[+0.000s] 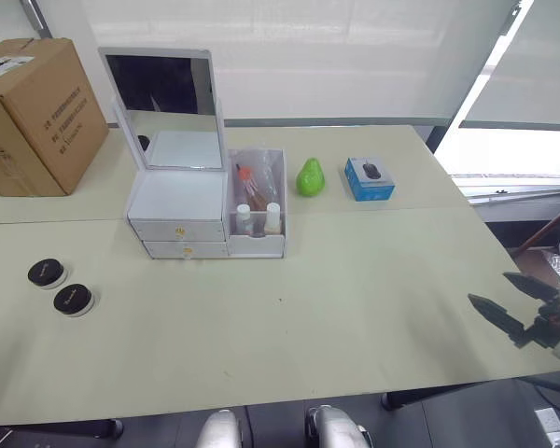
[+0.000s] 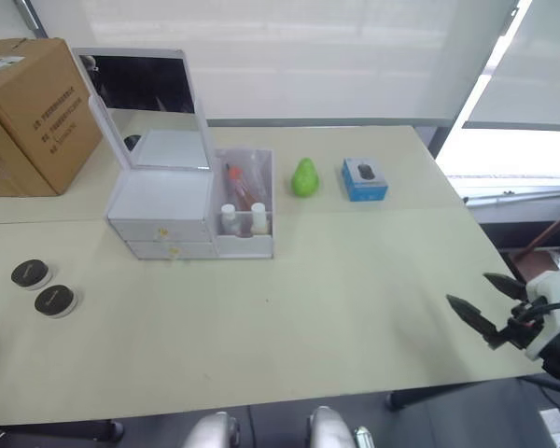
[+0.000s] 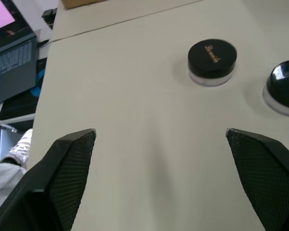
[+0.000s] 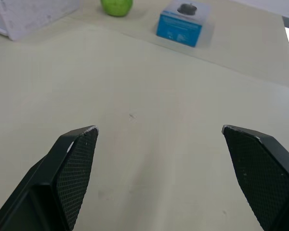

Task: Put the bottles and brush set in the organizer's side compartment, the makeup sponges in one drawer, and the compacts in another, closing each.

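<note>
The white organizer (image 1: 179, 200) stands at the table's back left with its mirror lid raised and both drawers (image 1: 180, 229) pushed in. Its side compartment (image 1: 259, 245) holds two small white-capped bottles (image 1: 245, 220) and the brush set (image 1: 252, 187). Two black-lidded compacts (image 1: 48, 273) (image 1: 74, 300) lie on the table at the far left. In the left wrist view my left gripper (image 3: 159, 135) is open above bare table, short of the compacts (image 3: 212, 60). At the table's right edge my right gripper (image 1: 490, 287) hangs open and empty. The makeup sponges are out of view.
A green pear (image 1: 309, 177) and a blue box (image 1: 369, 178) sit right of the organizer. A cardboard box (image 1: 33, 112) stands at the back left. A laptop (image 3: 9, 57) lies beyond the table edge in the left wrist view.
</note>
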Robot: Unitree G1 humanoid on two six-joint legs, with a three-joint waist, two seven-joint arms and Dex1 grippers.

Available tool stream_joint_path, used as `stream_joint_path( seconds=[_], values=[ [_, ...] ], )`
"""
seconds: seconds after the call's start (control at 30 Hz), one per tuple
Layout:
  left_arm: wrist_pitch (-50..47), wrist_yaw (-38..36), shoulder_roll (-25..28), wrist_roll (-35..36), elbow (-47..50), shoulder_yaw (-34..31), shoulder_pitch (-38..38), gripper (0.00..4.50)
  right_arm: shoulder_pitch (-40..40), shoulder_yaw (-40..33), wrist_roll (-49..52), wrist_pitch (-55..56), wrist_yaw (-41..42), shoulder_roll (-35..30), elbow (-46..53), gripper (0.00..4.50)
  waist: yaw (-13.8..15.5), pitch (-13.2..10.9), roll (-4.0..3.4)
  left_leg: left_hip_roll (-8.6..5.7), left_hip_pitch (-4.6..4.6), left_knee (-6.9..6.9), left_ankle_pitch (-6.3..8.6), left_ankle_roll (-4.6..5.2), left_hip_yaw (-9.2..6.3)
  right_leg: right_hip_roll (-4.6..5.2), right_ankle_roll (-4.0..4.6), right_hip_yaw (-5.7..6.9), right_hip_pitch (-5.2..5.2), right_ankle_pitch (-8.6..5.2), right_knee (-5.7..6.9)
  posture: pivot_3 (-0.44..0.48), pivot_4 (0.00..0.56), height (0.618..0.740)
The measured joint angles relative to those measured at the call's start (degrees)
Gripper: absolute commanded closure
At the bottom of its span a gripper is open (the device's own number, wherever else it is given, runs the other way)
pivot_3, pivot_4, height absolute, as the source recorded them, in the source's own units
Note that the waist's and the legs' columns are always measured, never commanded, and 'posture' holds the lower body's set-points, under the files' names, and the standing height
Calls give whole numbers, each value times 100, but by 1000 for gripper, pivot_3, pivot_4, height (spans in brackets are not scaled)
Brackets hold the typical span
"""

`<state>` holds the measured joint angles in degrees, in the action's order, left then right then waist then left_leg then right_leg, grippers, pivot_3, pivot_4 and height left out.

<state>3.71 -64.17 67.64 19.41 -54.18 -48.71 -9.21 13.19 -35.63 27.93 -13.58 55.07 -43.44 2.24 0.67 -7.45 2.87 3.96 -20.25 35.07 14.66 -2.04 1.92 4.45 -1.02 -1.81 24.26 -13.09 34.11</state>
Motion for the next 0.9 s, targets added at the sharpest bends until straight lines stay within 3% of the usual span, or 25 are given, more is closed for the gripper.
stream_joint_path(
  seconds=[0.2,0.27,0.47,0.63,0.8,0.9],
  values=[
    [146,-67,-16,44,5,41,36,30,-195,124,-39,106,-71,3,-132,0,-15,1,0,1,4,-6,0,0,0,-2,-5,4,-3,3,2,0,150,733],
    [60,-62,-228,140,428,8,-113,30,-340,271,-31,75,-154,61,28,0,-19,5,-6,1,4,-6,-1,1,2,-2,-6,4,-6,4,1,0,150,733],
    [-1031,730,-2395,940,4137,55,-1123,30,-1249,1292,280,-620,-555,269,1183,0,-86,11,-14,3,-1,7,-26,42,15,-7,-32,-15,-29,21,10,0,150,733],
    [-1187,1854,-4003,1117,6291,565,-1405,30,-2353,1989,760,-1278,-833,425,1869,0,-46,17,10,-3,0,25,-30,50,9,-11,-39,-27,-41,29,6,0,150,733],
    [-759,3218,-5621,70,7452,2108,-1295,30,-3426,2734,918,-1651,-1015,805,1945,0,18,18,5,-8,-26,94,-31,51,-2,-20,-49,-39,-72,35,1,0,150,733],
    [-694,4064,-6182,-734,7718,2990,-909,30,-3809,3087,946,-1814,-1050,973,2041,0,28,25,13,-8,-31,103,-32,53,-17,-38,-49,-52,-94,36,0,0,150,733]
  ],
)
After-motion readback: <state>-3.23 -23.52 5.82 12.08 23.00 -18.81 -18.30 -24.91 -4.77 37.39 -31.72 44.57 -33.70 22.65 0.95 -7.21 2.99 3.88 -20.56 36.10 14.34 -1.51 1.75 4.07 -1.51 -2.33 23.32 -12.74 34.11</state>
